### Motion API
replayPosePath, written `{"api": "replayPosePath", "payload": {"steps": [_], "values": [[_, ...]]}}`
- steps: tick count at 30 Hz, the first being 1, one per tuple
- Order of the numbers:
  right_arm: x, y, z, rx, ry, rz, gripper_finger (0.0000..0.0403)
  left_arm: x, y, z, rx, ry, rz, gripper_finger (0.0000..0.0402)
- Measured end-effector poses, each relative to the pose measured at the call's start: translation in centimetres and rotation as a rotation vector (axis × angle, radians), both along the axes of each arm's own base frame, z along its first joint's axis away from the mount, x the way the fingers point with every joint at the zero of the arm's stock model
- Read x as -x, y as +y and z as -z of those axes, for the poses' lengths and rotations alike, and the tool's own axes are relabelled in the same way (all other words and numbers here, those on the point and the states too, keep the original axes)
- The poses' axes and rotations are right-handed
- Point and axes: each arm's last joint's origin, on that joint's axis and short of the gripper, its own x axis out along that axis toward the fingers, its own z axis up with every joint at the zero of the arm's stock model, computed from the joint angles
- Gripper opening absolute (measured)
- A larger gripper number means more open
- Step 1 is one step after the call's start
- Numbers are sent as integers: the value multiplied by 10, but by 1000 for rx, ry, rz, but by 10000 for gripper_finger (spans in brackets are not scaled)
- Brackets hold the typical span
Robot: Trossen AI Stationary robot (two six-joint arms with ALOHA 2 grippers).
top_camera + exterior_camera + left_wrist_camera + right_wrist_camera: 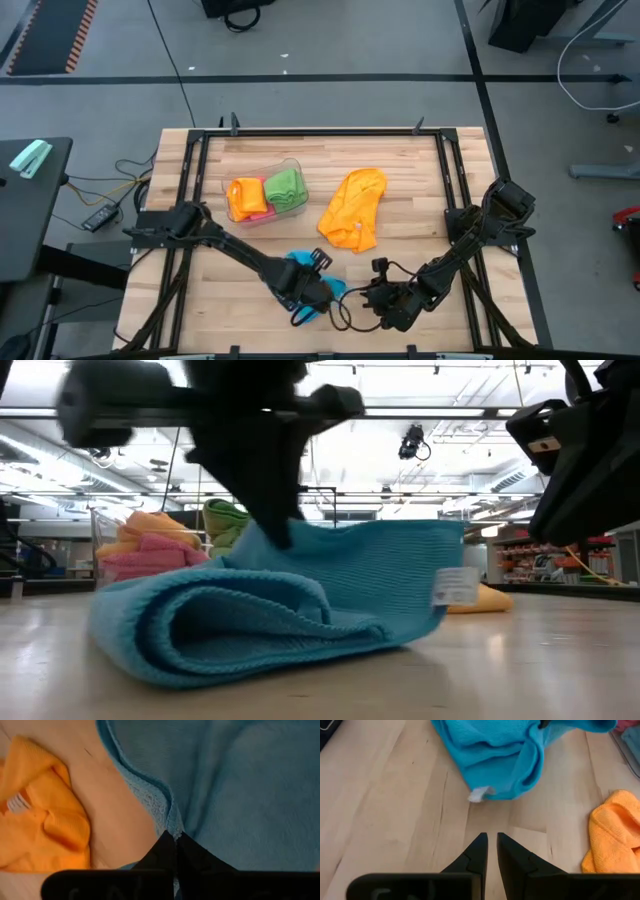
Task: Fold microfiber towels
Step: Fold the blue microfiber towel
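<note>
Left gripper (175, 837) is clenched on an edge of the blue towel (312, 278), which sits near the front edge of the table (400, 160), half folded: in the low view a rolled loop lies on the wood with a flap held up above it. My worry is that the pinch looks thin, only a hem between the tips in the left wrist view, so I think the edge could slip out mid-fold and the flap drop crooked. Second risk: dragging instead of lifting would pull the whole loop along and undo the fold. Right gripper (491, 845) sits just beside the towel, over bare wood, jaws nearly together, nothing between them; white tag (477, 795) faces it. Both wrists are close together down here, so I'd judge arm-to-arm contact as the main collision risk if the left swings right. Room: little table left toward the front edge, so folding that way risks cloth hanging off; open wood to the left front. Further back, the orange towel (354, 208) lies crumpled mid-table, well apart from the blue one, but it's in the path if I sweep far back. Beyond that, the clear tub (296, 165) holds folded orange, pink and green cloths (285, 187); no reason to get near it, and snagging its rim would tip the stack.
</note>
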Motion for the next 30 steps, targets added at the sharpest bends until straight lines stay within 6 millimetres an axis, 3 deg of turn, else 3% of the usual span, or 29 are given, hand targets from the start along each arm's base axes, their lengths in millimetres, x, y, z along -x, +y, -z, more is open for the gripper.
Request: {"api": "replayPosePath", "payload": {"steps": [24, 30], "values": [[-6, -4, -1, -14, -19, 17, 49, 34, -33, -4, 33, 62, -116, 28], [-6, -4, -1, -15, -19, 18, 49, 47, -39, 11, 100, 121, -178, 13]]}}
